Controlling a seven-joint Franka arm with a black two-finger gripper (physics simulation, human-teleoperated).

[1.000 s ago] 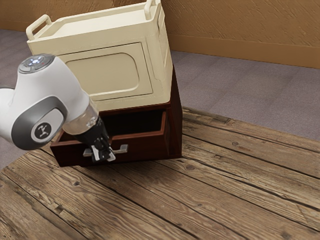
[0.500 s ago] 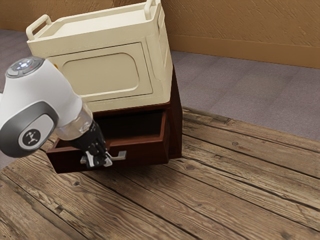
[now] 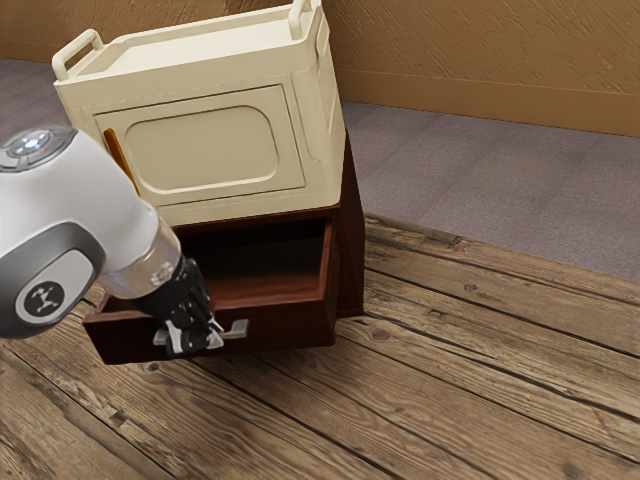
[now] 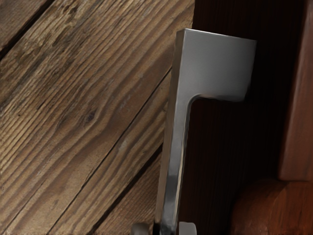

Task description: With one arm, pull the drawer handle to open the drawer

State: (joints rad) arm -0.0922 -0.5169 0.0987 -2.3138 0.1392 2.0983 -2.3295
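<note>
We hold the pincer [image 3: 196,345] closed on the handle [image 3: 239,328], one fingertip at each side of its bar, so that a straight pull can bring the drawer [image 3: 290,328] along. This drawer stands out from the cabinet [image 3: 352,240], above the bench [image 3: 450,400] and toward its near side. On the cabinet sits the crate [image 3: 205,150], whose weight perhaps helps to keep all steady. We judge the opening well advanced; a little more pull may suffice, but a twist could loosen our grip.
</note>
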